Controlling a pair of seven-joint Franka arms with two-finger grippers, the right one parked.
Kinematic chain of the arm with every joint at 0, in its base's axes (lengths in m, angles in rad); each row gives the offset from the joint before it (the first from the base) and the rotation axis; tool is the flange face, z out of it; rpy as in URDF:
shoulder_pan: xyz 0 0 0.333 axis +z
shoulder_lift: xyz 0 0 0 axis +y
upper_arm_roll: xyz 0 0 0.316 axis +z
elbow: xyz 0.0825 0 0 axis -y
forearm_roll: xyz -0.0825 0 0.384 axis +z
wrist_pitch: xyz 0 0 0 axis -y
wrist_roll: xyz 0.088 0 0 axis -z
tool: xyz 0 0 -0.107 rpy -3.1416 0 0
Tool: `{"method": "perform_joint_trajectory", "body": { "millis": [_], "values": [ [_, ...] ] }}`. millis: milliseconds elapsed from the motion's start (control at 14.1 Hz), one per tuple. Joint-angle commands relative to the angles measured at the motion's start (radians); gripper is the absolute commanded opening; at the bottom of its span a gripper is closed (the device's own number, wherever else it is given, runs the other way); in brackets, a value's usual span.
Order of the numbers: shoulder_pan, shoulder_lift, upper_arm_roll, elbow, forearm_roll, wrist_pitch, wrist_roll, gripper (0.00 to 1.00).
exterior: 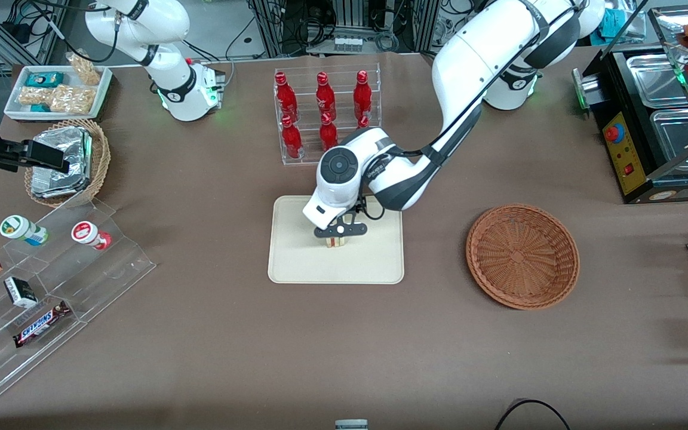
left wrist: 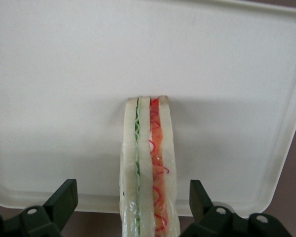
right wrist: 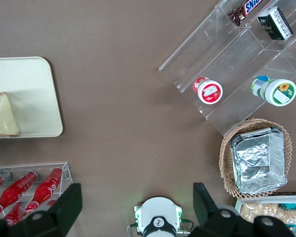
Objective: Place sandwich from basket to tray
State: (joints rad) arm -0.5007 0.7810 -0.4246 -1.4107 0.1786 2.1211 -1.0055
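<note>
Sandwich on the tray, under the gripper

The gripper (exterior: 337, 237) hung low over the cream tray (exterior: 296, 263), its jaws straddling the sandwich (exterior: 336, 242), which stood on the tray's middle; the jaws did not press the bread. The round reddish-brown basket (exterior: 522, 255) lay on the brown bench (exterior: 212, 334) toward the working arm's end, well apart from the tray. A clear rack of red bottles (exterior: 322, 113) stood farther from the camera than the tray. Toward the parked arm's end sat a tan basket of foil packets (exterior: 69, 161) and a clear stepped stand (exterior: 51, 298) with snacks.
</note>
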Motion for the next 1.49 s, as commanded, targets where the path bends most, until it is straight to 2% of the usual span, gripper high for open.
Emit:
{"method": "perform_joint_trajectory", "body": {
  "millis": [0,425,638,780,992,1417],
  "values": [
    [0.046,-0.052,-0.003,-0.001,0.010,-0.024,-0.015,1.00],
    [0.221,-0.229,-0.013,-0.016,0.005,-0.281,0.040,1.00],
    [0.323,-0.310,-0.008,-0.016,-0.036,-0.432,0.184,1.00],
    [0.411,-0.365,-0.008,-0.013,-0.034,-0.547,0.296,1.00],
    [0.560,-0.451,-0.008,-0.002,-0.036,-0.674,0.555,1.00],
    [0.709,-0.525,-0.005,0.044,-0.036,-0.851,0.836,1.00]
  ]
}}
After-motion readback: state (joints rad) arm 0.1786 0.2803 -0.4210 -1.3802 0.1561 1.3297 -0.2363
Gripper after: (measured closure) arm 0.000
